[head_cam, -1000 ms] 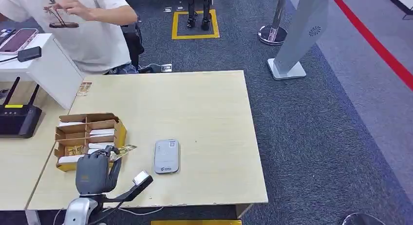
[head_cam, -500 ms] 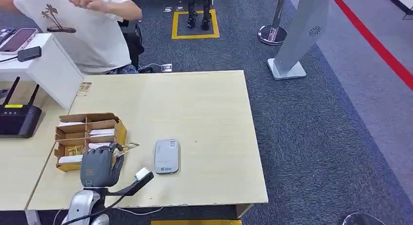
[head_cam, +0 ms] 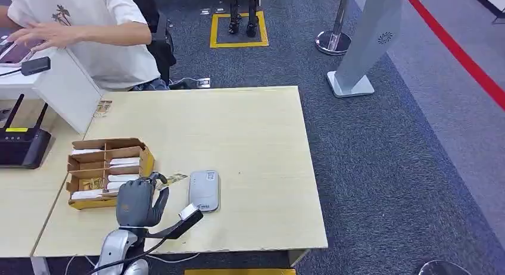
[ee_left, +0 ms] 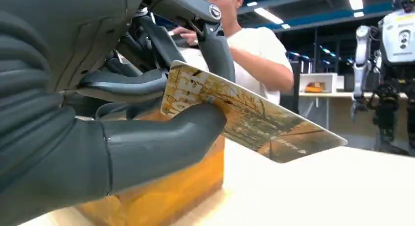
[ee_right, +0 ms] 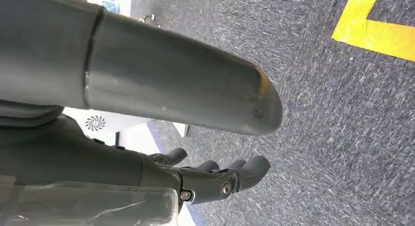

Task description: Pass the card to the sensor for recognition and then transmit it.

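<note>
Gold-printed and stiff, the card (ee_left: pixel 235 111) sits pinched between the thick thumb and dark fingers of the left robot hand (head_cam: pixel 140 200), its free end jutting out past the fingertips. Over the last second that robot hand has slid from the cardboard organiser box (head_cam: pixel 107 171) toward three o'clock, carrying the card along; in the head view the card's tip now lies just beside the nine o'clock edge of the grey card reader (head_cam: pixel 203 191), where earlier a clear gap of bare desk (head_cam: pixel 250 132) separated them. The card is therefore out of its compartment and almost at the sensor, so the pick appears done and the presentation step looks close; whether the card already overlaps the reader's face cannot be told from here. At eleven o'clock the person in the white shirt (head_cam: pixel 89 25) has lowered a hand toward the devices on the white stand. The right robot hand (ee_right: pixel 215 179) hangs over the grey carpet, fingers spread open and holding nothing.
</note>
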You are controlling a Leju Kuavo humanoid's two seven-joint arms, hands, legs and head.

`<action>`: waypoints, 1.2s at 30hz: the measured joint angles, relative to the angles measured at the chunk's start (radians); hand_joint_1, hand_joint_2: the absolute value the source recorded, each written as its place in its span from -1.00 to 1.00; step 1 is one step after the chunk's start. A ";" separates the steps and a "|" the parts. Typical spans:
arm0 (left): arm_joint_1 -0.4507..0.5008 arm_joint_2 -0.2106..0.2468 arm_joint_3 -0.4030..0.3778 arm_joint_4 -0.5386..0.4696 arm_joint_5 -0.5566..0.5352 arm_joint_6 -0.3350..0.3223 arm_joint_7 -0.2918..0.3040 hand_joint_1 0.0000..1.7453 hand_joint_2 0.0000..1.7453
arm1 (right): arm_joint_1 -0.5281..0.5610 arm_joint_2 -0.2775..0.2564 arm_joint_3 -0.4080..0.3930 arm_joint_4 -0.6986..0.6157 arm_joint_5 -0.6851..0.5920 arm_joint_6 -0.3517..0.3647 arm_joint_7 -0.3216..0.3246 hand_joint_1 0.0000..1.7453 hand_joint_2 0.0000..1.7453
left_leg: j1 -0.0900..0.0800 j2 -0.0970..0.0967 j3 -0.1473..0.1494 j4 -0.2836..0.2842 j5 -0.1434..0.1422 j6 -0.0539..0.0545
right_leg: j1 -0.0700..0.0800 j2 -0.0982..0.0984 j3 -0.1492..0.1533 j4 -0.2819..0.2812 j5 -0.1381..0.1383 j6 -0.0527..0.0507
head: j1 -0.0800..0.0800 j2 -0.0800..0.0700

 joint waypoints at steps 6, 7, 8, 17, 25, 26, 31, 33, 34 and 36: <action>0.002 -0.014 -0.016 0.024 0.006 0.001 0.000 1.00 1.00 | 0.000 0.000 0.000 0.000 0.000 0.000 0.000 -1.00 -1.00 | 0.000 0.000 0.000 0.000 0.000 0.000 | 0.000 0.000 0.000 0.000 0.000 0.000 | 0.000 0.000; 0.002 -0.017 -0.017 0.029 0.006 0.002 0.003 1.00 1.00 | 0.000 0.000 0.000 0.000 0.000 0.000 0.000 -1.00 -1.00 | 0.000 0.000 0.000 0.000 0.000 0.000 | 0.000 0.000 0.000 0.000 0.000 0.000 | 0.000 0.000; 0.002 -0.019 -0.017 0.037 0.004 0.005 0.008 1.00 1.00 | 0.000 0.000 0.001 0.000 0.000 0.000 0.000 -1.00 -1.00 | 0.000 0.000 0.000 0.000 0.000 0.000 | 0.000 0.000 0.000 0.000 0.000 0.000 | 0.000 0.000; 0.001 -0.047 -0.018 0.153 -0.039 0.032 0.046 1.00 1.00 | 0.000 0.000 0.007 0.000 -0.003 -0.003 0.000 -1.00 -1.00 | 0.000 0.000 0.000 0.000 0.000 0.000 | 0.000 0.000 0.000 0.000 0.000 0.000 | 0.000 0.000; -0.017 -0.073 -0.018 0.230 -0.047 0.034 0.067 1.00 1.00 | -0.002 -0.001 0.016 0.000 0.002 -0.003 0.000 -1.00 -1.00 | 0.000 0.000 0.000 0.000 0.000 0.000 | 0.000 -0.001 0.000 0.000 0.000 0.000 | 0.000 0.000; -0.020 -0.078 -0.018 0.239 -0.044 0.035 0.067 1.00 1.00 | -0.002 -0.001 0.018 0.000 0.002 -0.002 0.000 -1.00 -1.00 | 0.000 -0.001 0.000 0.000 0.000 0.000 | 0.000 -0.001 0.000 0.000 0.000 0.000 | 0.000 0.000; -0.031 -0.095 -0.018 0.272 -0.042 0.047 0.062 1.00 1.00 | -0.003 -0.001 0.024 0.000 0.003 -0.001 0.000 -1.00 -1.00 | 0.000 -0.001 0.000 0.000 0.000 0.000 | 0.000 -0.001 0.000 0.000 0.000 0.000 | 0.000 0.000; -0.031 -0.096 -0.018 0.276 -0.040 0.052 0.061 1.00 1.00 | -0.003 -0.001 0.026 0.000 0.003 0.000 0.003 -1.00 -1.00 | 0.000 -0.001 0.000 0.000 0.000 0.000 | 0.000 -0.001 0.000 0.000 0.000 0.000 | 0.000 0.000; -0.031 -0.096 -0.018 0.278 -0.039 0.054 0.061 1.00 1.00 | -0.003 -0.001 0.028 0.000 0.003 0.000 0.003 -1.00 -1.00 | 0.000 -0.001 0.000 0.000 0.000 0.000 | 0.000 -0.001 0.000 0.000 0.000 0.000 | 0.000 0.000; -0.031 -0.095 -0.018 0.278 -0.037 0.054 0.061 1.00 1.00 | -0.002 -0.001 0.031 0.000 0.003 0.000 0.004 -1.00 -1.00 | 0.000 -0.001 0.000 0.000 0.000 0.000 | 0.000 -0.001 0.000 0.000 0.000 0.000 | 0.000 0.000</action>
